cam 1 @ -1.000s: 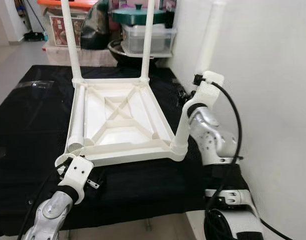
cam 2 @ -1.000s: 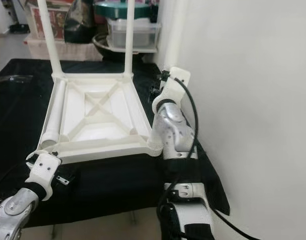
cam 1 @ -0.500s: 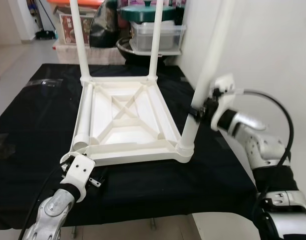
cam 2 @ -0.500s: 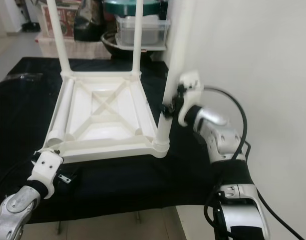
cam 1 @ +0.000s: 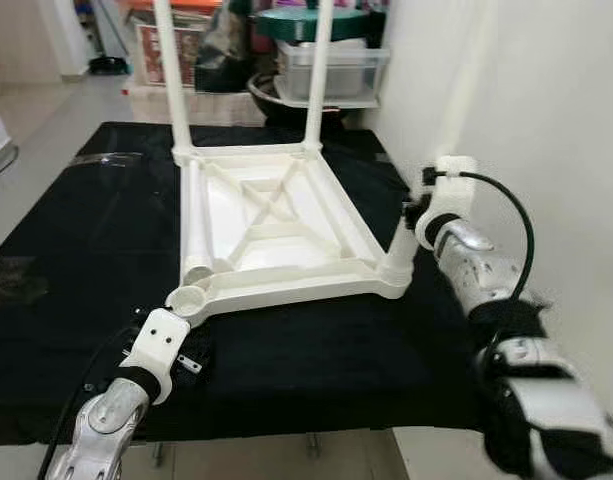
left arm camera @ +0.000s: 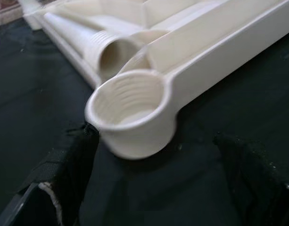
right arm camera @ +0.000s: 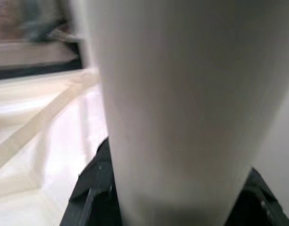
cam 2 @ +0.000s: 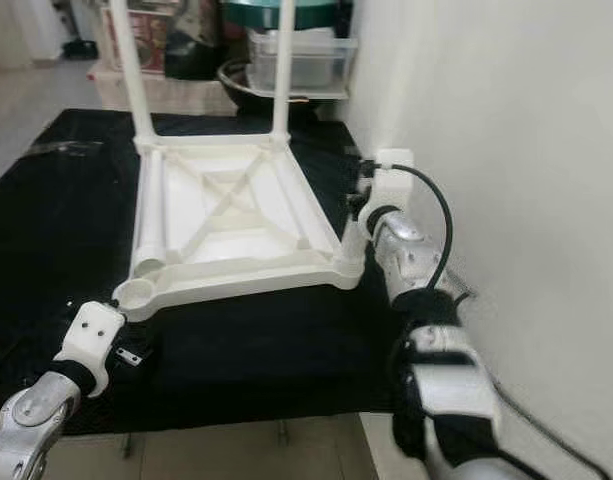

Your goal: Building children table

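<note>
White table leg point(right arm camera: 168, 108) — top cropped, right end effector point(cam 1: 418, 212) clamping it

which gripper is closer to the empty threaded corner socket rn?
Left. The left gripper sits right at the empty socket, one finger on each side. The right gripper is at the opposite near corner, shut on the leg.

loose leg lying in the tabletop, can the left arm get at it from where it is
Probably yes. The loose leg lies just beyond the empty corner socket, and the left gripper sits right before that socket with nothing between; it would have to reach over the rim.
</note>
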You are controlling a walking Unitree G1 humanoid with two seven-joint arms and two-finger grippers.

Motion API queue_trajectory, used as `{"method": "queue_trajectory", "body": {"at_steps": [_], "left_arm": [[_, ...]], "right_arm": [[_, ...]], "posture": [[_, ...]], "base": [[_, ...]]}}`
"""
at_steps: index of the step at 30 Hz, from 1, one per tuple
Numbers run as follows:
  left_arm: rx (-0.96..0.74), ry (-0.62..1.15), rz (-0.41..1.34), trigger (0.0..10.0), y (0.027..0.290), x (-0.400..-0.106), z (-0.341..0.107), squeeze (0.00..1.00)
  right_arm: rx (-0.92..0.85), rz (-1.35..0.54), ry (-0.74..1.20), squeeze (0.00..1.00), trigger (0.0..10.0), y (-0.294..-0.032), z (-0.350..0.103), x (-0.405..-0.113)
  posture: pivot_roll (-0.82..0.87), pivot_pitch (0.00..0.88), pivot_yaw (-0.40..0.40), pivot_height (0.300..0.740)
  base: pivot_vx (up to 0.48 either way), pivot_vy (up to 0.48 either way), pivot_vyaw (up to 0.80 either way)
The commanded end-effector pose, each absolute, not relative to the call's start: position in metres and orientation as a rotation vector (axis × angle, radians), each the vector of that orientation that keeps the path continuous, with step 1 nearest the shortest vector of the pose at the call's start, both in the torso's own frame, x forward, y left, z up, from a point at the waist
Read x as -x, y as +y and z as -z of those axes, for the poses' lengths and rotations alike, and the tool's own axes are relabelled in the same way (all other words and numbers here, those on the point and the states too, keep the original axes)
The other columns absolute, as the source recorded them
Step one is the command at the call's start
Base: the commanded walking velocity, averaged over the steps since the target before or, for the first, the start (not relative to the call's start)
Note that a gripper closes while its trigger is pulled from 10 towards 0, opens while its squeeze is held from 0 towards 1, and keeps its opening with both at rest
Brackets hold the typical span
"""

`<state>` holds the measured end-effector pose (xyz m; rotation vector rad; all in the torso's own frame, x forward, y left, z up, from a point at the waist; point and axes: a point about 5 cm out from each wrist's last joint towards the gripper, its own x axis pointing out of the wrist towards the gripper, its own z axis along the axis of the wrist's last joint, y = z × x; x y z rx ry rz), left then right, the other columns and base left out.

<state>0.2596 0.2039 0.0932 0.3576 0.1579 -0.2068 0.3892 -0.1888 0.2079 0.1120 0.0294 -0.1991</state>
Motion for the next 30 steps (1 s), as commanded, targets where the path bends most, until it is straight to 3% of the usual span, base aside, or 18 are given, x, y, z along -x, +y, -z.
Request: {"method": "queue_trajectory", "body": {"at_steps": [1, 3, 4, 5, 6, 11, 12, 13, 14, 17, 23, 24, 26, 27, 30], "left_arm": [[-0.358, 0.180, 0.213, 10.0, 0.202, -0.258, -0.088, 0.00], [-0.356, 0.179, 0.223, 10.0, 0.200, -0.259, -0.089, 0.00], [-0.358, 0.178, 0.230, 10.0, 0.199, -0.260, -0.089, 0.00], [-0.358, 0.178, 0.230, 10.0, 0.199, -0.260, -0.089, 0.00], [-0.361, 0.177, 0.236, 10.0, 0.199, -0.261, -0.090, 0.00], [-0.364, 0.174, 0.237, 10.0, 0.200, -0.264, -0.092, 0.00], [-0.364, 0.171, 0.234, 10.0, 0.202, -0.264, -0.092, 0.00], [-0.363, 0.170, 0.231, 10.0, 0.203, -0.265, -0.093, 0.00], [-0.363, 0.170, 0.231, 10.0, 0.203, -0.265, -0.093, 0.00], [-0.356, 0.167, 0.229, 10.0, 0.201, -0.265, -0.092, 0.00], [-0.351, 0.158, 0.226, 10.0, 0.198, -0.265, -0.092, 0.00], [-0.351, 0.156, 0.222, 10.0, 0.198, -0.265, -0.093, 0.00], [-0.351, 0.154, 0.218, 10.0, 0.199, -0.265, -0.094, 0.00], [-0.355, 0.155, 0.211, 10.0, 0.203, -0.263, -0.095, 0.00], [-0.358, 0.156, 0.206, 10.0, 0.206, -0.262, -0.095, 0.00]], "right_arm": [[-0.145, 0.329, 0.075, 0.00, 0.0, -0.203, -0.196, -0.381], [-0.238, 0.175, 0.105, 0.00, 10.0, -0.144, -0.189, -0.361], [-0.276, 0.084, 0.086, 0.00, 10.0, -0.121, -0.194, -0.354], [-0.276, 0.084, 0.086, 0.00, 10.0, -0.121, -0.194, -0.354], [-0.302, -0.036, 0.036, 1.00, 10.0, -0.101, -0.204, -0.347], [-0.295, -0.278, -0.057, 1.00, 10.0, -0.082, -0.232, -0.348], [-0.273, -0.444, -0.087, 0.00, 10.0, -0.084, -0.249, -0.350], [-0.237, -0.622, -0.110, 0.00, 10.0, -0.092, -0.262, -0.350], [-0.237, -0.622, -0.110, 0.00, 10.0, -0.092, -0.262, -0.350], [-0.096, -0.880, -0.118, 0.00, 10.0, -0.116, -0.266, -0.348], [0.036, -0.900, -0.017, 0.00, 10.0, -0.115, -0.233, -0.355], [0.063, -0.903, 0.010, 0.00, 7.6, -0.110, -0.223, -0.355], [0.078, -0.925, 0.024, 0.00, 7.6, -0.105, -0.216, -0.353], [0.065, -0.936, 0.040, 0.00, 0.0, -0.102, -0.211, -0.353], [0.053, -0.922, 0.044, 0.00, 0.0, -0.102, -0.208, -0.355]], "posture": [[0.05, 0.000, -0.123, 0.740], [0.04, 0.000, -0.115, 0.740], [0.04, 0.000, -0.110, 0.740], [0.04, 0.000, -0.110, 0.740], [0.04, 0.000, -0.110, 0.740], [0.04, 0.000, -0.106, 0.740], [0.03, 0.000, -0.108, 0.740], [0.03, 0.000, -0.109, 0.740], [0.03, 0.000, -0.109, 0.740], [0.03, 0.000, -0.112, 0.740], [0.06, 0.000, -0.134, 0.740], [0.07, 0.000, -0.136, 0.740], [0.07, 0.000, -0.136, 0.740], [0.08, 0.000, -0.139, 0.740], [0.08, 0.000, -0.138, 0.740]], "base": [[0.000, 0.000, 0.00], [0.000, 0.000, 0.00], [0.000, 0.000, 0.00], [0.000, 0.000, 0.00], [0.000, 0.000, 0.00], [0.000, 0.000, 0.00], [0.000, 0.000, 0.00], [0.000, 0.000, 0.00], [0.000, 0.000, 0.00], [0.000, 0.000, 0.00], [0.000, 0.000, 0.00], [0.000, 0.000, 0.00], [0.000, 0.000, 0.00], [0.000, 0.000, 0.00], [0.000, 0.000, 0.00]]}}
